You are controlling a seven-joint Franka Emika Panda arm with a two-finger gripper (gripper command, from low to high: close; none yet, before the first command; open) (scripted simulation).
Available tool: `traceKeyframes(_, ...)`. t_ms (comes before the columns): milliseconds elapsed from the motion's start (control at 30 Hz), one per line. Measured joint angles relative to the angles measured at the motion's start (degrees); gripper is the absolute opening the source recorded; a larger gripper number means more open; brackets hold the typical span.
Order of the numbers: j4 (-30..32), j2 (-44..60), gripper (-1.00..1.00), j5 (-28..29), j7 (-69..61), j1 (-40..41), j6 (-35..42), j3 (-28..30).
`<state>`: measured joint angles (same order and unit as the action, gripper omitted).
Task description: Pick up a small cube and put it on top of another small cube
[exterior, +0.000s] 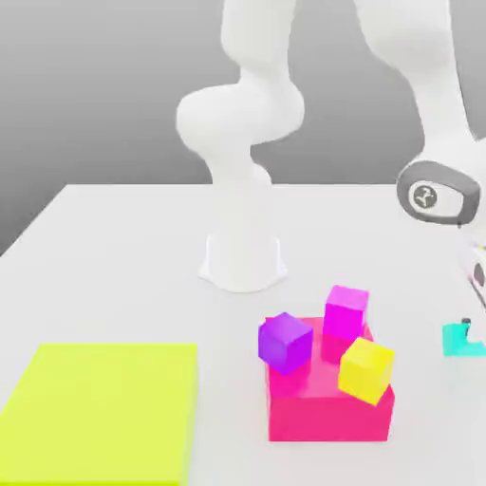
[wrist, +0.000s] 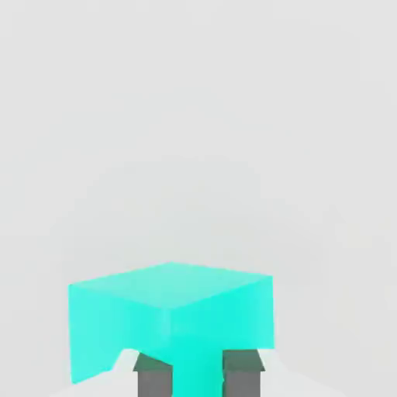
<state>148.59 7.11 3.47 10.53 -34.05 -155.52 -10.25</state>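
Observation:
The small cyan cube [exterior: 456, 340] is at the far edge of the exterior view's right, out past the pink block. My gripper [exterior: 467, 326] comes down onto it from above, with the white hand rising over it. In the hand view the cyan cube [wrist: 170, 318] sits directly in front of the gripper [wrist: 198, 376], turned so that one vertical edge faces the camera. I cannot tell whether the cube rests on the table or hangs just above it.
A pink block [exterior: 327, 410] carries a purple cube [exterior: 285, 342], a magenta cube [exterior: 345, 311] and a yellow cube [exterior: 366, 369]. A flat yellow-green slab [exterior: 100, 408] lies at the exterior view's left. The arm's base [exterior: 242, 261] stands behind on the white table [exterior: 123, 275].

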Motion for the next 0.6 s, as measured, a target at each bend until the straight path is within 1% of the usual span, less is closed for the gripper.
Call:
traceKeyframes(100,2.1,-6.3,-1.00,-2.7,-5.6,5.1,4.0,2.8)
traceKeyframes(233,5.0,-14.5,-1.00,-3.9,-11.6,9.3,9.3,6.5)
traceKeyframes(467,10.2,-28.6,-1.00,-1.2,-18.7,17.5,18.3,14.4)
traceKeyframes(533,11.4,-29.2,-1.00,-0.6,-19.7,18.9,17.6,15.7)
traceKeyframes(600,12.6,-26.4,-1.00,-0.6,-20.1,19.2,13.7,16.2)
